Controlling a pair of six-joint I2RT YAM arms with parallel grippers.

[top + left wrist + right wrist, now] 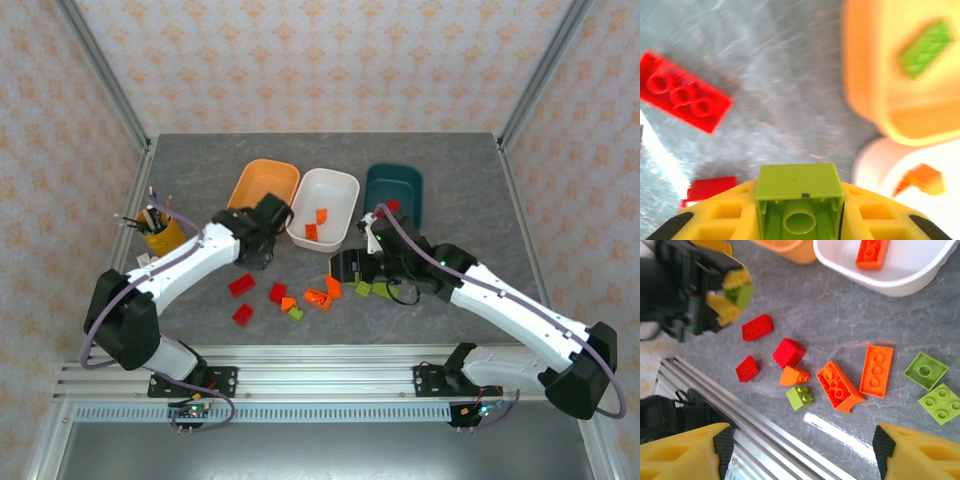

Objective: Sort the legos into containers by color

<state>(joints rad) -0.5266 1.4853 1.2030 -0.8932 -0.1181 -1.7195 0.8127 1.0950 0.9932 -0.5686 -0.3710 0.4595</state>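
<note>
1. A grey, stone-patterned surface (200,170) lies between walls papered in an orange floral print. Three tubs stand in a row on it: the orange tub (265,183), the white tub (338,190) and the dark teal tub (395,183). A yellow pencil cup (163,236) stands at the left, by the left arm.
2. The left end effector (736,295) is clamped on a lime green brick (799,197). The brick's hollow underside faces the wrist camera. It hangs above the surface, just in front of the orange and white tubs.
3. The right end effector (802,452) is open, with its yellow fingers (685,452) spread wide above the loose legos.
4. Loose on the surface:
   - three red bricks (757,327)
   - a small orange wedge (794,375) touching one of the red ones
   - a small lime piece (800,397)
   - two long orange bricks (876,370) side by side
   - two lime square bricks (925,370) at the right
5. In the tubs:
   - the orange tub holds a lime plate (925,47)
   - the white tub holds two orange pieces (322,215)
   - the dark teal tub holds a small red piece (393,205)
</note>
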